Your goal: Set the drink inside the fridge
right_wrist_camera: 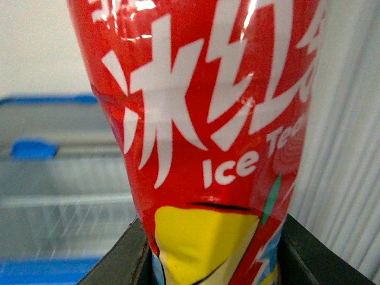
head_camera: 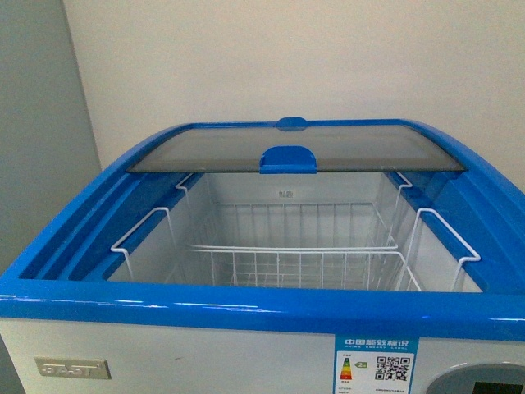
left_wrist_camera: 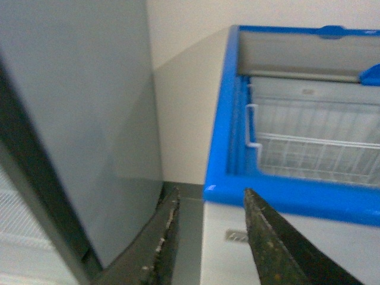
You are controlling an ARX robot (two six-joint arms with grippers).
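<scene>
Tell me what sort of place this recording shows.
Probably a shop corner or a mock-up of one: a chest fridge with sliding glass lid and wire baskets, a tall grey cabinet beside it, and an iced tea bottle in the right hand.

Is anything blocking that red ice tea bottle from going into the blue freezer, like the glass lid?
Nothing visible does. The glass lid is slid to the back, so the fridge is open over its wire baskets, which look empty. The bottle sits gripped in the right jaws.
</scene>
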